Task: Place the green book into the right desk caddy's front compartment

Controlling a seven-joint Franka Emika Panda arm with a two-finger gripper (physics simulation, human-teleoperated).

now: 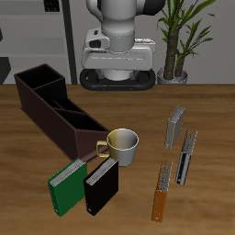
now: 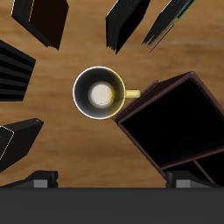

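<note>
The green book (image 1: 68,186) sits near the table's front edge, close beside the black book (image 1: 102,186). In the wrist view only its green edge (image 2: 178,17) shows. The right desk caddy (image 1: 53,107) is a long dark brown box with dividers, running from the back toward the books. One end of it shows in the wrist view (image 2: 166,122). My gripper (image 2: 112,182) is open and empty, high above the table over a mug. Only its fingertips (image 2: 38,181) show. In the exterior view the gripper itself is hard to make out.
A white and yellow mug (image 1: 122,146) stands between the caddy's near end and the books; it also shows in the wrist view (image 2: 101,93). Three more books (image 1: 174,127) (image 1: 186,154) (image 1: 162,191) lie on the other side. A potted plant (image 1: 174,41) stands at the back.
</note>
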